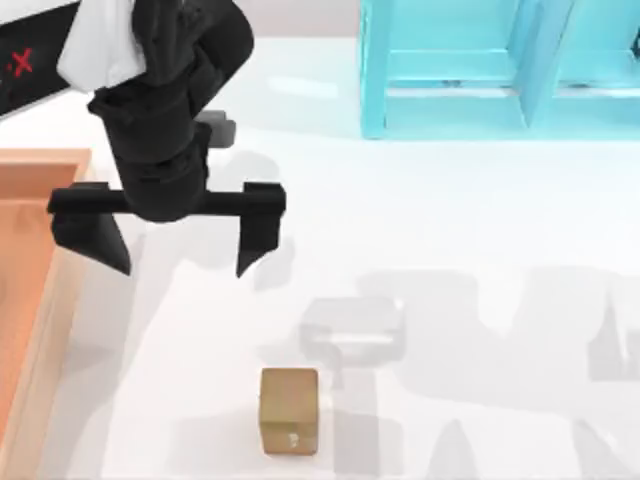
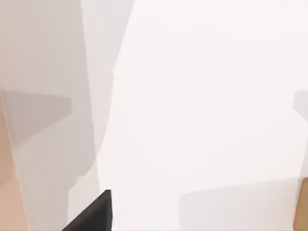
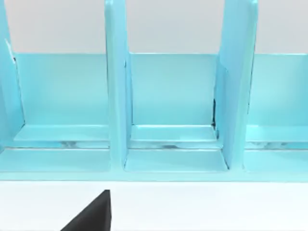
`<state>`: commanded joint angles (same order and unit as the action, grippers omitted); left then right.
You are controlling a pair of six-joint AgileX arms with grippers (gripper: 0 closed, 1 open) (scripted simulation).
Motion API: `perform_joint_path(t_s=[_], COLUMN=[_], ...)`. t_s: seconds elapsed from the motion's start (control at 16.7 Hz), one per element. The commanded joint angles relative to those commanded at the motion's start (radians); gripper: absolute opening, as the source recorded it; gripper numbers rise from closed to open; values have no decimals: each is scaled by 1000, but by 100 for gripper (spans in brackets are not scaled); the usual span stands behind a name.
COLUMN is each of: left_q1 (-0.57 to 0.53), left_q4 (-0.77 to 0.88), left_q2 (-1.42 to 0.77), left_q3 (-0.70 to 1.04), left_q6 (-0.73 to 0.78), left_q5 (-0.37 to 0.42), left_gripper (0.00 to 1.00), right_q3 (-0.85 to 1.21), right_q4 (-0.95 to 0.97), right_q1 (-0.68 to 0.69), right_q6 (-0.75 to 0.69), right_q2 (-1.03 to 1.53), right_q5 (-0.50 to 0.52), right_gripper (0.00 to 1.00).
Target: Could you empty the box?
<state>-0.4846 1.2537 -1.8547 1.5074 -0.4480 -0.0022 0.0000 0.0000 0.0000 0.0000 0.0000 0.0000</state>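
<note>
The left gripper (image 1: pixel 183 255) is hovering at ten o'clock, fingers spread wide — holding nothing. The large shallow wooden box (image 1: pixel 40 310) is sitting at nine; a small brown cube (image 1: pixel 290 411) is resting at six on the white table (image 1: pixel 470 230).

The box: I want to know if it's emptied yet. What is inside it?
The visible part of the box holds nothing, only bare orange-brown floor. The rest runs past the top view's left edge, and the left gripper covers a corner.
</note>
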Motion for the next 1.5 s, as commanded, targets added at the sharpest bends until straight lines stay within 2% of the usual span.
perform_joint_path(t_s=[0.42, 0.66, 1.14, 1.5], left_q1=[499, 673, 694, 689], left_q4=[87, 110, 94, -70], left_q2=[-61, -72, -75, -101], left_q3=[160, 210, 205, 68], left_q6=[501, 675, 696, 691], left_q5=[-1, -2, -2, -1], left_gripper=[100, 100, 100, 100], right_q3=[0, 0, 0, 0], right_q4=[0, 0, 0, 0], right_q1=[0, 0, 0, 0], right_q6=[0, 0, 0, 0], right_q2=[0, 0, 0, 0], right_q5=[0, 0, 0, 0], right_gripper=[100, 100, 100, 100])
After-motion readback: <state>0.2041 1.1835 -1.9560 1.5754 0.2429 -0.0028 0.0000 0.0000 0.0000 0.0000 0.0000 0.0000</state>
